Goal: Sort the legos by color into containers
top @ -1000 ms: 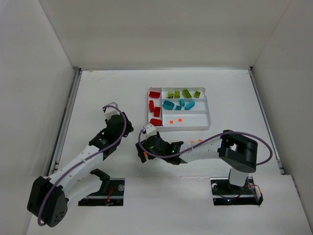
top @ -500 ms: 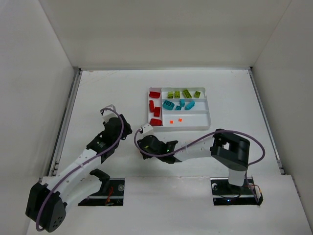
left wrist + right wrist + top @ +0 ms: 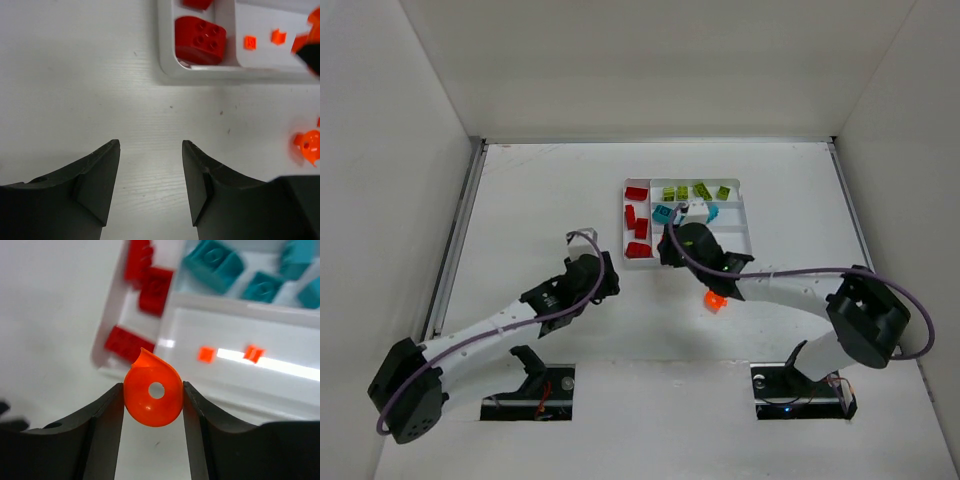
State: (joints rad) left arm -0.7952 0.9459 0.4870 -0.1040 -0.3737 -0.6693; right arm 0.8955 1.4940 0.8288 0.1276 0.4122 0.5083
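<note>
Now: right gripper (image 3: 153, 390) pinches rounded orange lego (image 3: 148, 409); left gripper (image 3: 150, 175) agape.
Likely light, stiff, slick; hold its flanks.

- Rounded orange brick (image 3: 152, 397), between the right fingers (image 3: 106, 425): smooth moulded plastic with a soft gloss.
- Right fingers: matt black plastic with plain, smooth inner faces.
- Left fingers (image 3: 97, 182): the same matt black plastic, greying a little at the edges.
- Tray (image 3: 230, 75), ahead of the left fingers: white plastic, smooth and glossy.
- Red brick (image 3: 200, 40), in the tray ahead of the left fingers: shiny hard plastic.
- Teal bricks (image 3: 214, 262), beyond the right fingers: plastic, semi-gloss.
- Worktop (image 3: 75, 75), under the left fingers: white and matt, with fine grain lines like painted wood and small dark specks.
</note>
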